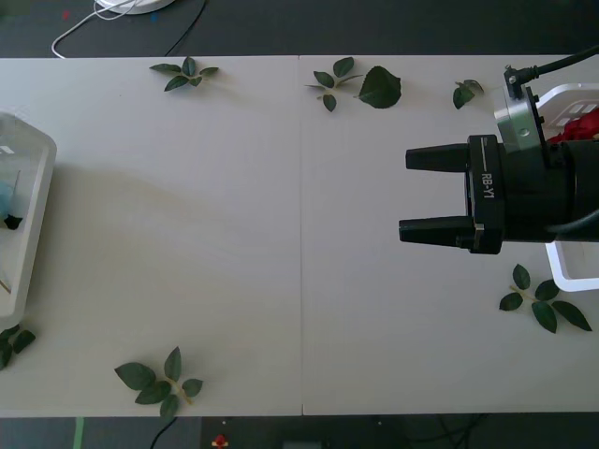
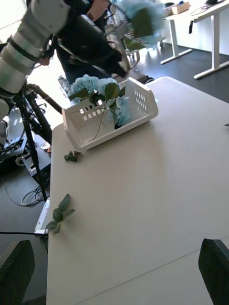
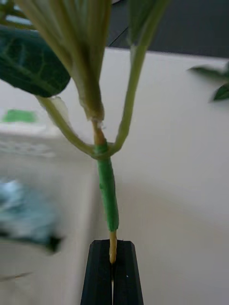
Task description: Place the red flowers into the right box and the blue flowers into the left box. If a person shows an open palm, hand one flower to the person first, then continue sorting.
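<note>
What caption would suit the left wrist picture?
Left end effector shut on a blue flower's stem, held above the left box.

Table (image 1: pixel 234 234) centre wide open btwn boxes (leaf sprigs (image 1: pixel 161 382) only at edges); right claw (image 1: pixel 438 192) juts over right side

The left gripper (image 3: pixel 113 271) has its black fingers (image 3: pixel 100 274) pressed together on the bare tan tip of a flower stem (image 3: pixel 108 190), which rises toward 12 o'clock and branches into green stalks. A dark leaf (image 3: pixel 28 64) spreads at 10 o'clock. Behind lies the pale counter (image 3: pixel 181 190), with blurred pale-blue petals (image 3: pixel 21 219) at 8 o'clock.
</note>
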Robot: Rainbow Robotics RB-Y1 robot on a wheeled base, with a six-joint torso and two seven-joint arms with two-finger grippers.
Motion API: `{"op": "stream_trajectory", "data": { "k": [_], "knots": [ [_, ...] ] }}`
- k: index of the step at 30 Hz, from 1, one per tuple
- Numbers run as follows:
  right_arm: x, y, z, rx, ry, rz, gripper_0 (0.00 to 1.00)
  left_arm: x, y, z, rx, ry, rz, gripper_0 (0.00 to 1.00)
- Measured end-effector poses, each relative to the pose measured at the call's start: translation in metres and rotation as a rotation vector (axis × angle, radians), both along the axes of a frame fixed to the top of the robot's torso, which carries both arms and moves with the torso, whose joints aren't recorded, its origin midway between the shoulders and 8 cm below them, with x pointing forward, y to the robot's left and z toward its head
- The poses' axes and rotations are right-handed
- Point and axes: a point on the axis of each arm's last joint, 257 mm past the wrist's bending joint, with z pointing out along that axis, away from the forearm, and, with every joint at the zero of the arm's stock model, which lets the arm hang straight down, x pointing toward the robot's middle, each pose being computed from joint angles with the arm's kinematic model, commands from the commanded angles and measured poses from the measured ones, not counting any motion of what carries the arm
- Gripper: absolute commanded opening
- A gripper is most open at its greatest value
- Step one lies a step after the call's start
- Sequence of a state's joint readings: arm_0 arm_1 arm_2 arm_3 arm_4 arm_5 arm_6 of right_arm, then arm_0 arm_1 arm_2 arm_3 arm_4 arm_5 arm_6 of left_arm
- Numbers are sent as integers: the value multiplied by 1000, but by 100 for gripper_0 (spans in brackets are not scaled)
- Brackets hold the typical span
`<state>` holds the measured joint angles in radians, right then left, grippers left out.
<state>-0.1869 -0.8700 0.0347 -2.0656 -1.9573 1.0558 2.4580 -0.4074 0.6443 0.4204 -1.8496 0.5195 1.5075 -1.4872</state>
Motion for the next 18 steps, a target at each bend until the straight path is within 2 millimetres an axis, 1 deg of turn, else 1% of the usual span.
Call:
{"op": "stream_trajectory", "data": {
  "k": [2, 5, 9, 13, 15, 18],
  "knots": [
    [0, 0, 0, 0, 0, 0, 100, -15, 19, -6, -34, 13, 31, 0],
    [0, 0, 0, 0, 0, 0, 100, -35, 39, -14, -53, 51, 68, 0],
    [0, 0, 0, 0, 0, 0, 100, -64, 70, -16, 5, 120, 84, 0],
    [0, 0, 0, 0, 0, 0, 100, -93, 108, -17, 89, 189, 125, 0],
    [0, 0, 0, 0, 0, 0, 100, -101, 125, -19, 123, 199, 145, 0],
    [0, 0, 0, 0, 0, 0, 100, -105, 145, -28, 134, 188, 173, 0]
  ]
}}
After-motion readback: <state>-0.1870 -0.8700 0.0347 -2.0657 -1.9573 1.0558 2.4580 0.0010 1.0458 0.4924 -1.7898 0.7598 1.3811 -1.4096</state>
